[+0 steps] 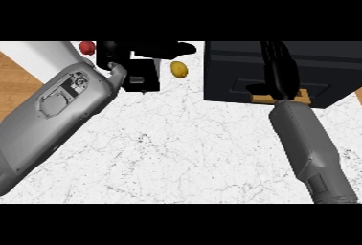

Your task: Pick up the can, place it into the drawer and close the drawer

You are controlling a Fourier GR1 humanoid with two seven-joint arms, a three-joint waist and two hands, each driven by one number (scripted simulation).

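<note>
Desk of white marble fills my view, and the black drawer sits top right, showing only a wooden sliver. My right robot hand lies on it with fingers straight, holding nothing. My left robot hand rests open, top left. The can is out of sight, probably inside the drawer, so I can't tell its axis. I judge it stiff, light and slick, best grasped round its middle.

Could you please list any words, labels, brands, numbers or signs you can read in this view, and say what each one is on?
None: no readable text shows anywhere in the head view.
The dark drawer unit, the marble counter, the yellow object and the red object bear no lettering.
The left forearm's panel shows only shapes, no characters.
</note>
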